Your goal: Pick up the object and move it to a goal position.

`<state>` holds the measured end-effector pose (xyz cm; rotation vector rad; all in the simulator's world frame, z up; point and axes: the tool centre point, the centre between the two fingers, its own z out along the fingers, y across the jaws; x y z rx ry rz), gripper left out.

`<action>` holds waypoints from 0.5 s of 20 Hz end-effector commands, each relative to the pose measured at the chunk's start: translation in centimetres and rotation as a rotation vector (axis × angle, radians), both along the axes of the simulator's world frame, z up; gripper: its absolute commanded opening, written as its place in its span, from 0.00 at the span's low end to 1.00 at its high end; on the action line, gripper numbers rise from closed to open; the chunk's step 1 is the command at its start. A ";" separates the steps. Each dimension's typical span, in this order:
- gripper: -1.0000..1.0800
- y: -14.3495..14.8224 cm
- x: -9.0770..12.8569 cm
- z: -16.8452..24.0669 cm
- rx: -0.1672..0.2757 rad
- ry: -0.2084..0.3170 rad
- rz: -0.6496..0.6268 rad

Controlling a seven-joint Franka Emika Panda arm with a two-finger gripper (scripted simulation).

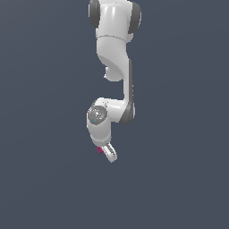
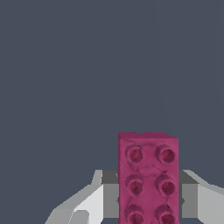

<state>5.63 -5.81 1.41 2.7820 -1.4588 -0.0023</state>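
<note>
Half the brick cut off

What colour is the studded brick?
Magenta-pink brick, clearest in the wrist view, sitting between the hand's fingers.

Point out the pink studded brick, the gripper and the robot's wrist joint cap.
pink brick [image 2: 148, 177], wrist view, studded top face.
gripper [image 1: 107, 154], exterior view, between the fingertips.
wrist joint cap [image 1: 95, 115], exterior view, centre of the grey round cap.
</note>
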 end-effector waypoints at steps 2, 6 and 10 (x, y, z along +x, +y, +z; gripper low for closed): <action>0.00 -0.2 0.0 0.9 0.000 -0.001 0.000; 0.00 -0.8 0.1 3.0 0.000 -0.001 0.000; 0.00 -1.7 0.1 6.1 0.000 -0.001 -0.001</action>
